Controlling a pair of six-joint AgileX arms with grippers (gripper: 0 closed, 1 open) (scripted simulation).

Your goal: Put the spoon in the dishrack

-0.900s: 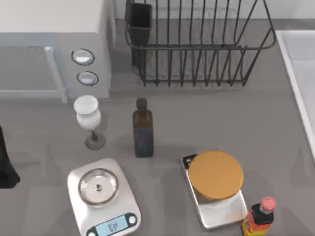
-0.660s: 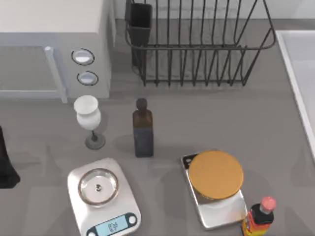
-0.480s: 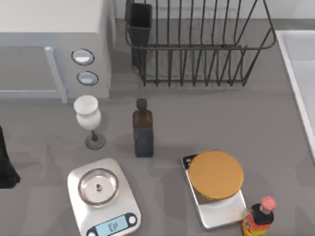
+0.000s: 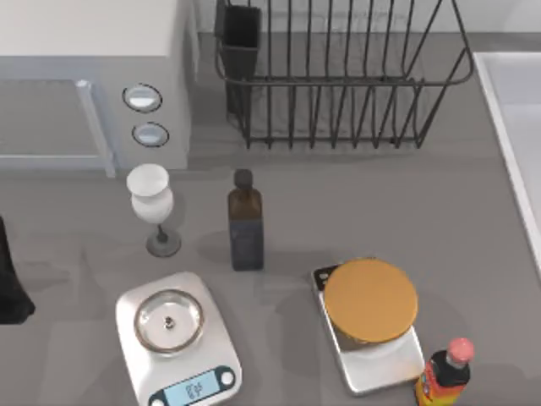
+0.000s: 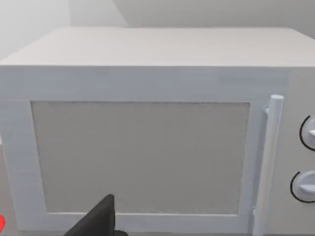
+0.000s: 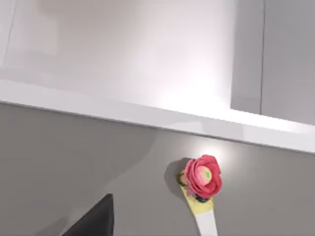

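One dishrack (image 4: 338,80) stands at the far side of the desk (image 4: 380,203), its utensil cup (image 4: 241,38) at the corner nearest the one microwave (image 4: 93,76). In front sit one wine glass (image 4: 152,203), one dark bottle (image 4: 245,224), two scales (image 4: 177,338), the right one carrying a round orange lid (image 4: 370,300), and one red-capped bottle (image 4: 444,372). The right wrist view shows one spoon (image 6: 202,194) with a rose-shaped end lying on the desk. The left arm (image 4: 8,283) sits at the left edge; I cannot tell how either arm's jaws stand.

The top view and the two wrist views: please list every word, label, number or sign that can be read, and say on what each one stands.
Display of the kitchen scale, on its light blue screen: dark digits, too blurred to read.
Sauce bottle: a yellow and red label, no letters legible.
Microwave: two knobs, no markings readable.
Dark glass bottle: no label visible.
No text can be read with certainty.
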